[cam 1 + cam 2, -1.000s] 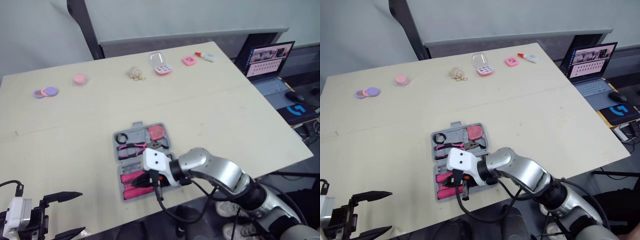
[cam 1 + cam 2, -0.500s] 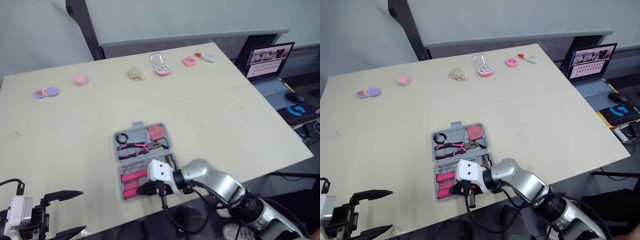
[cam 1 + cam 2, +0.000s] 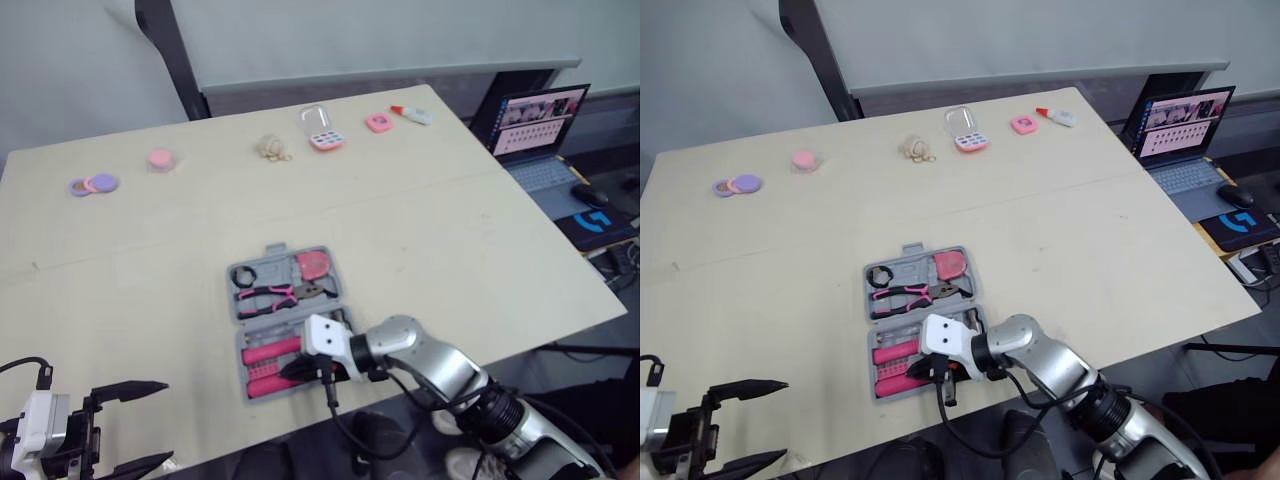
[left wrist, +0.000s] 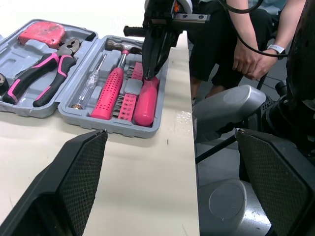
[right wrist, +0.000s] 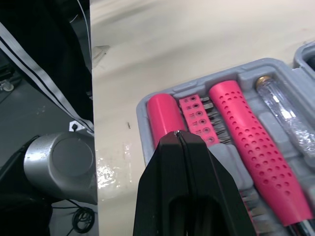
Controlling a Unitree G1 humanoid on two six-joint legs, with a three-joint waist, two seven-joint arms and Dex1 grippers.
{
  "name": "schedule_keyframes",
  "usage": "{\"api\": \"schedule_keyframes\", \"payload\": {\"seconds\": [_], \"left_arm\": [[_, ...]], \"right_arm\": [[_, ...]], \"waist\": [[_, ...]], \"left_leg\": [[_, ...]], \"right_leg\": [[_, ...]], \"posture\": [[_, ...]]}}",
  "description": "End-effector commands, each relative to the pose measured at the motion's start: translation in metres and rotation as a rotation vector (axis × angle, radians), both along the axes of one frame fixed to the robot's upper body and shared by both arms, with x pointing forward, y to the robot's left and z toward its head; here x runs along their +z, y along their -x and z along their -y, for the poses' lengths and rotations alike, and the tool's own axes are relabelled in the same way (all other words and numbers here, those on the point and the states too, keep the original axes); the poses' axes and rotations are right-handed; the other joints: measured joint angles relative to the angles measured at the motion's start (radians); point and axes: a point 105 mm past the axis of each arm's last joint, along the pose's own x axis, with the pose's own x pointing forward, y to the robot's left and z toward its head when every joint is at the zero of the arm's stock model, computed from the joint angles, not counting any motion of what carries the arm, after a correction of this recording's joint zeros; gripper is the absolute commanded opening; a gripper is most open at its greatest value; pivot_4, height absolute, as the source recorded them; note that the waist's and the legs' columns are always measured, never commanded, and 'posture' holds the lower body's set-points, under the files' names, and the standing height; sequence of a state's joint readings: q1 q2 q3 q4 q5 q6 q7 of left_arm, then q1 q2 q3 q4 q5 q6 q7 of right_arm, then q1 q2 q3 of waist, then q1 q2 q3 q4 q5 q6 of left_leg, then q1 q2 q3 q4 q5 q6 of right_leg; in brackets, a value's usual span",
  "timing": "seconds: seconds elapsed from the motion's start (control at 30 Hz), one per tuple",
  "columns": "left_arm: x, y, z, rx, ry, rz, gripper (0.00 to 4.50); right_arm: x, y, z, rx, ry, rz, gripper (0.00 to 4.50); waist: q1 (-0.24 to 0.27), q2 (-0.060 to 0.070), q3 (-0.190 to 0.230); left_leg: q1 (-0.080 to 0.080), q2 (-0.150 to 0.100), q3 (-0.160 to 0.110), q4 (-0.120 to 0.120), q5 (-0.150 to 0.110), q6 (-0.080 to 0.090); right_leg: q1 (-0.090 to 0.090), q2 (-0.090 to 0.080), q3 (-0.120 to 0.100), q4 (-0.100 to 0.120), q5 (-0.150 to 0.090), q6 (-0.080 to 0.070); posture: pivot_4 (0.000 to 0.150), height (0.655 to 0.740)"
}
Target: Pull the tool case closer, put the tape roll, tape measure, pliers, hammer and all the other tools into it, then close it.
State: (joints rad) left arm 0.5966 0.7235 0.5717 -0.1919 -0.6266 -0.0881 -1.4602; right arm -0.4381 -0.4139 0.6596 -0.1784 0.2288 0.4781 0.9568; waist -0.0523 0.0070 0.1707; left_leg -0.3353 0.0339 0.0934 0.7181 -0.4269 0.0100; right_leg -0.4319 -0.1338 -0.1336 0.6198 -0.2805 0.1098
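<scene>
Right arm (image 3: 440, 358): comes in from the lower right with the elbow bent, forearm running leftward. White wrist block (image 3: 322, 335) faces up. The right hand (image 3: 292, 372) points left and slightly down. In the right wrist view its two black fingers (image 5: 165, 167) lie pressed flat together right to the tips.

The left hand (image 3: 140, 427) sits low at the lower left, pointing right. Its fingers (image 4: 69, 182) are spread wide apart, one above the other in the head view.
</scene>
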Motion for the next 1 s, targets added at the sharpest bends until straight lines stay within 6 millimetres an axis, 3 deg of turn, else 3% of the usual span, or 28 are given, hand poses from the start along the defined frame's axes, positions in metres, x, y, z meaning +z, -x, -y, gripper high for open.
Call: {"api": "schedule_keyframes", "payload": {"seconds": [0.03,0.77,1.0], "left_arm": [[0.006,0.000,0.001,-0.009,-0.018,0.015,4.50],[0.013,0.001,-0.001,-0.015,-0.025,0.008,4.50],[0.012,0.002,-0.002,-0.018,-0.025,0.004,4.50]], "right_arm": [[-0.001,0.001,0.002,0.010,-0.019,-0.007,0.02],[-0.027,0.006,0.007,-0.032,0.035,-0.045,0.02],[-0.026,0.006,0.008,-0.041,0.024,-0.045,0.02]], "waist": [[0.000,0.000,0.000],[0.000,0.000,0.000],[0.001,0.000,0.000]], "left_leg": [[0.000,0.000,0.000,0.000,0.000,0.000],[0.001,0.000,0.000,0.000,0.000,0.000],[0.001,0.000,0.000,0.000,0.000,0.000]], "right_leg": [[0.000,0.000,0.000,0.000,0.000,0.000],[0.001,0.000,0.000,0.000,0.000,0.000],[0.001,0.000,0.000,0.000,0.000,0.000]], "posture": [[0.150,0.7287],[0.150,0.7287],[0.150,0.7287]]}}
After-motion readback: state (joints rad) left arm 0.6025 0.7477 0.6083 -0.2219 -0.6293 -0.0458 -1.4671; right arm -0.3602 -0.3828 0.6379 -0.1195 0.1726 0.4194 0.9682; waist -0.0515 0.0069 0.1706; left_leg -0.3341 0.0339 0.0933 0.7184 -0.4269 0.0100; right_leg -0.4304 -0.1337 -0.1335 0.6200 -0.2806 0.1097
